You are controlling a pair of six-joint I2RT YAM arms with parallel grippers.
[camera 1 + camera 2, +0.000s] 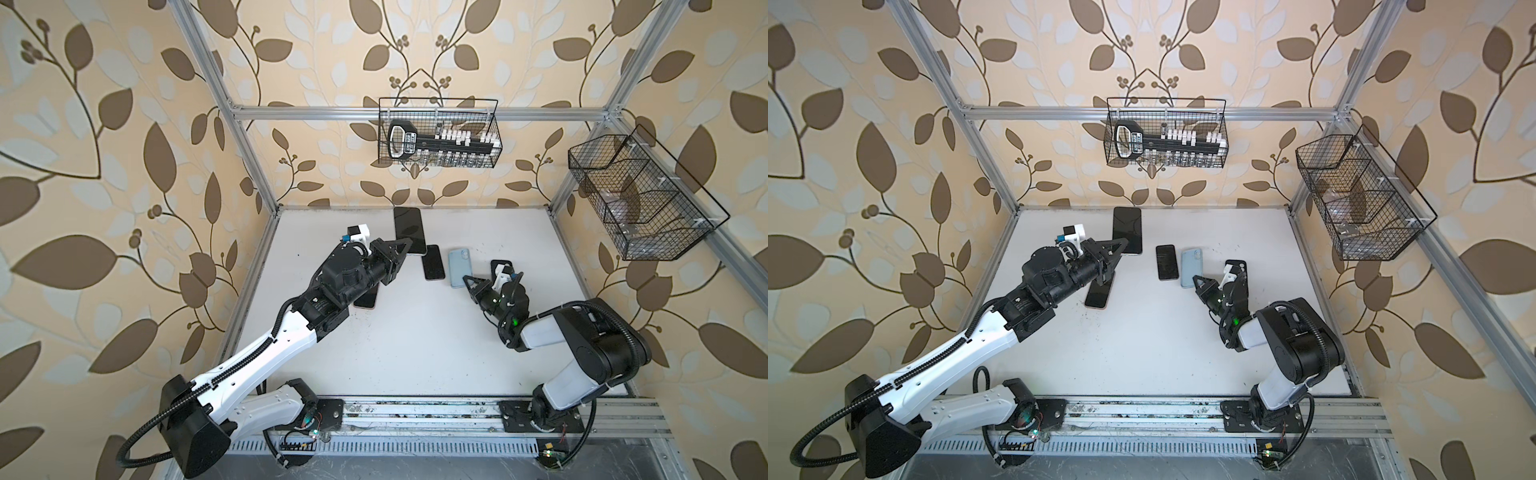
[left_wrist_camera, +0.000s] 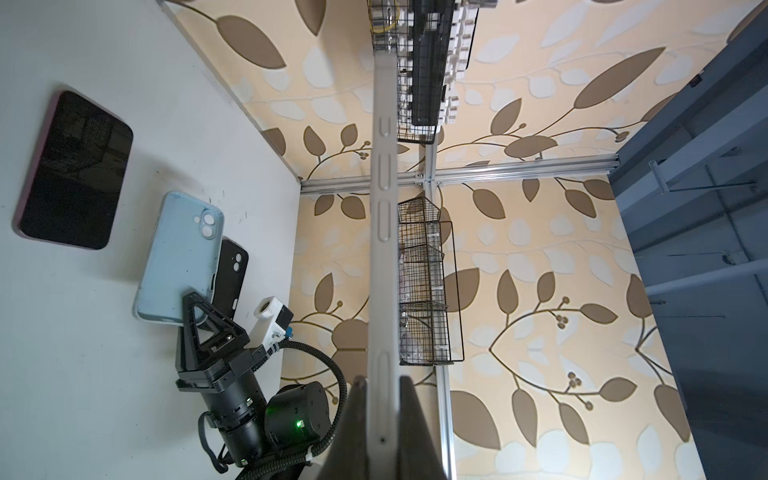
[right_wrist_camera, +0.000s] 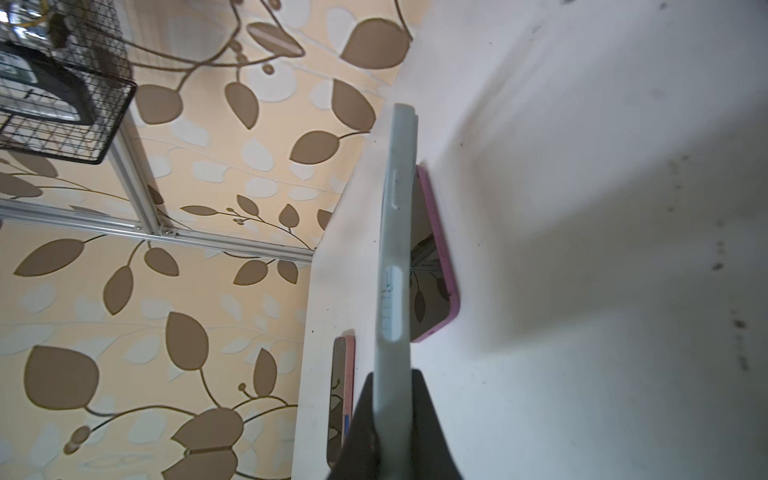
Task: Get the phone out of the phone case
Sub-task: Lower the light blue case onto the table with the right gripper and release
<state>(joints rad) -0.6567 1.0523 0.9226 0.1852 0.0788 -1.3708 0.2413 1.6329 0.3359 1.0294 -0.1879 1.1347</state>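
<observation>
Pinched in left gripper (image 1: 405,245), by its near end only: large silver-edged phone (image 1: 409,228), screen up, held above far side of white table (image 1: 415,353). Pinched in right gripper (image 1: 467,280), also by one end: light-blue phone case (image 1: 459,266), low, apart from the phone. Judged separated, though inside of case hidden. Risks: glass slab cantilevered from a short bite, so pivoting or slipping with any jerk; pink-edged phone (image 1: 433,262) lying close by below, likely struck in a drop. Soft case prone to bending out of the jaws. Crowded set-down near black case (image 2: 232,270)
</observation>
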